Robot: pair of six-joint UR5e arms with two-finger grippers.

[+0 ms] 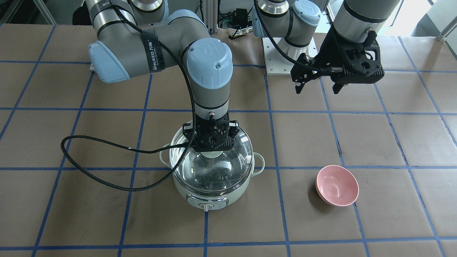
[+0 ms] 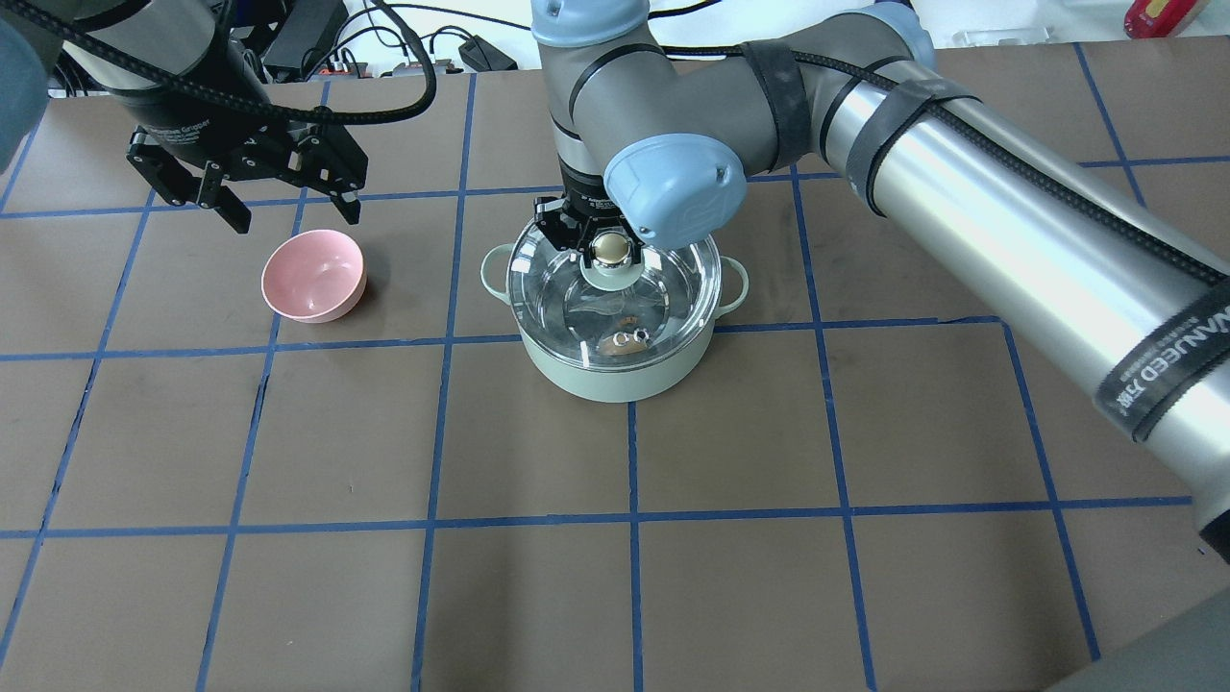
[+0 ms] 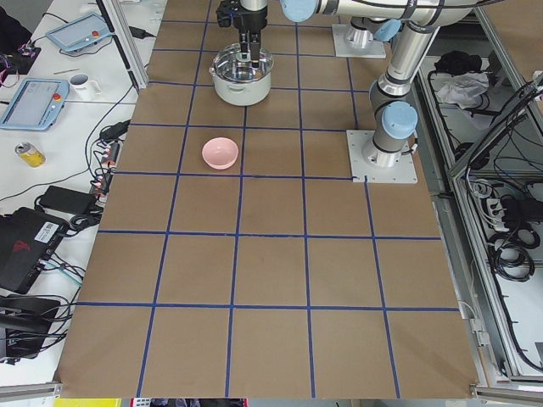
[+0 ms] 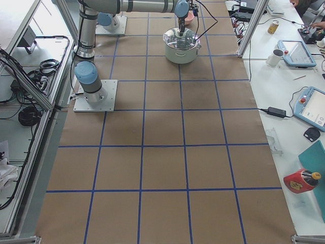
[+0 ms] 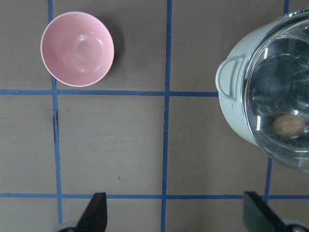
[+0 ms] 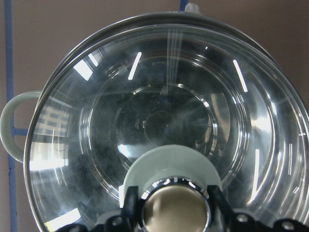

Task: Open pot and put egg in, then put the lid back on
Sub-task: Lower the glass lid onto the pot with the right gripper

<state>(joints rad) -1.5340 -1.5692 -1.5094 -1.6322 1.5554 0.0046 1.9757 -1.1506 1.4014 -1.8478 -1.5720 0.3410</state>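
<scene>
The mint-green pot [image 1: 214, 200] [image 2: 615, 380] stands mid-table with the glass lid [image 1: 232, 167] [image 2: 673, 279] [image 6: 169, 121] on it. The tan egg [image 5: 288, 124] [image 2: 620, 343] lies inside the pot on the steel bottom, seen through the glass. My right gripper [image 2: 607, 248] [image 6: 176, 212] points straight down over the pot, its fingers [image 6: 130, 205] closed on either side of the lid's beige-gold knob [image 6: 176, 210]. My left gripper [image 1: 317, 89] [image 2: 295, 219] [image 5: 176, 217] is open and empty, held above the table behind the pink bowl.
The pink bowl [image 1: 337, 185] [image 2: 314, 276] [image 5: 77, 48] stands empty on the robot's left of the pot. A black cable [image 1: 89, 157] from the right arm loops out in the air above the table. Blue tape lines grid the brown table.
</scene>
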